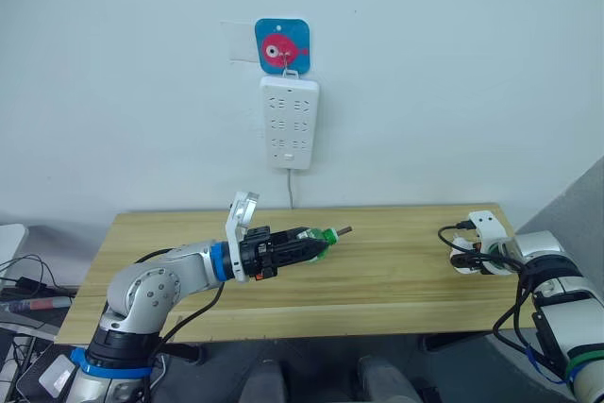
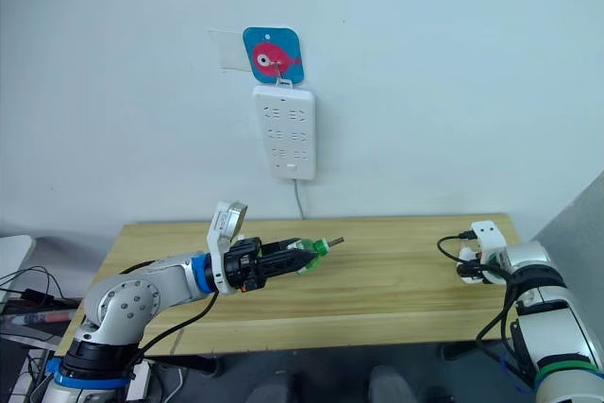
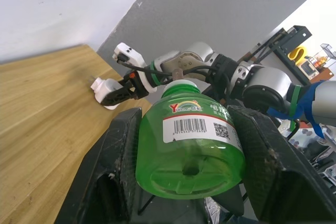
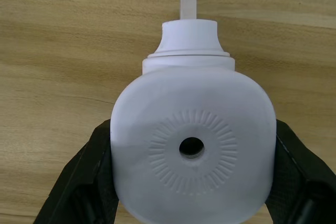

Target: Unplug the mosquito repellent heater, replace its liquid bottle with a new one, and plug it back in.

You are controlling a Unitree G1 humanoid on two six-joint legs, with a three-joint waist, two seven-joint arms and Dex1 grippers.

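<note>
One green bottle (image 1: 316, 239), one heater (image 4: 193, 145), both gripped.

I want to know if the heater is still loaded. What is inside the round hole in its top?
In the mosquito repellent heater, held by the right pincer, the hole shows only something dark. Its inside is hidden by the white shell.

Green bottle (image 1: 316, 239) horizontal, wick exposed – white heater (image 4: 193, 150) w/ prongs, unplugged.

Green bottle (image 3: 190, 148): label with barcode, QR code, Chinese characters, red logo; wording unreadable.
</note>
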